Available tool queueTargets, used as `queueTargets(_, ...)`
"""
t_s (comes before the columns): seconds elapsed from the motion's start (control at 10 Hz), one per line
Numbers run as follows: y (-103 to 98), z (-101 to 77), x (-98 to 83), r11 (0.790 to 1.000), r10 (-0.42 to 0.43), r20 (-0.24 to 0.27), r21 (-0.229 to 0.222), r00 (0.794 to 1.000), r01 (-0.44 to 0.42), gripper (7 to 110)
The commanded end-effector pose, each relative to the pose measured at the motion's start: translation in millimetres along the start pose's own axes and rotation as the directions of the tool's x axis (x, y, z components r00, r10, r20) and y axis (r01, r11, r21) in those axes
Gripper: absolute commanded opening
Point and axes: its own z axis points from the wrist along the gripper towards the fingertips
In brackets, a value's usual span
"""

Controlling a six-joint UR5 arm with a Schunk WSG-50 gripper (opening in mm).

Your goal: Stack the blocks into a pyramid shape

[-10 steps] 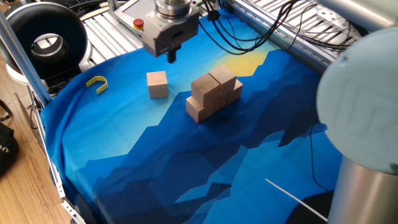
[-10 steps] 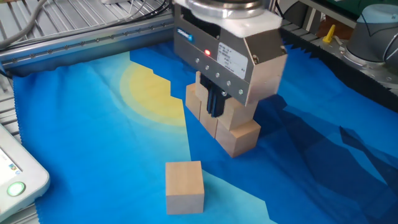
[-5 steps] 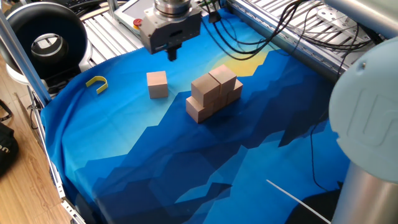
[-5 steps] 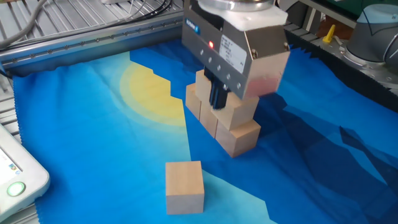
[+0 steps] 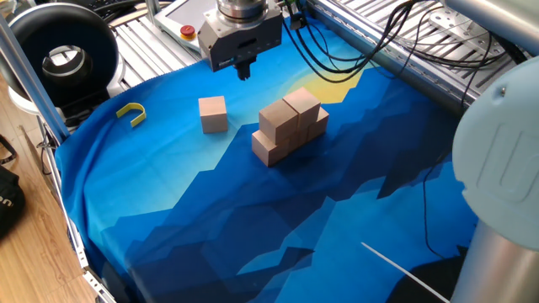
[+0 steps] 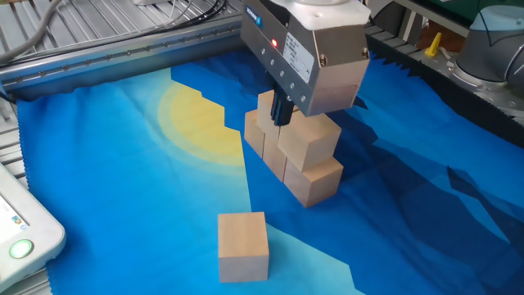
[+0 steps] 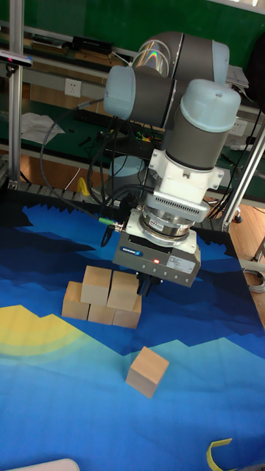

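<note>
The gripper [image 5: 244,71] hangs empty above the counter [image 5: 210,219], fingers close together. Below, five plain tan wooden blocks [image 6: 299,156] sit stacked mid-counter; a sixth block [image 6: 243,245] stands alone nearby. No readable writing on them.

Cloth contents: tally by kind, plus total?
Tan wooden cubes: 6 (5 in the stack, 1 loose)
Yellow hook-shaped piece: 1
Total: 7
</note>
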Motion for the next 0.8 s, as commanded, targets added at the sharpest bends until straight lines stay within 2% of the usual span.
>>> queueTargets(0.0,1.5,-1.5,5.1,0.999,0.035,-0.018,-0.013,0.999,-0.035,7)
queueTargets(0.2,-0.8,-1.5,7.0,1.0,0.021,-0.025,-0.004,0.999,-0.021,7)
queueTargets(0.3,6.7,-1.8,12.4,0.999,0.007,-0.047,-0.034,0.999,-0.009,7)
queueTargets(0.6,6.1,-2.3,19.4,0.999,-0.015,-0.074,-0.033,0.997,0.013,7)
queueTargets(0.7,8.3,3.6,5.6,0.999,-0.023,-0.072,-0.028,0.997,0.021,7)
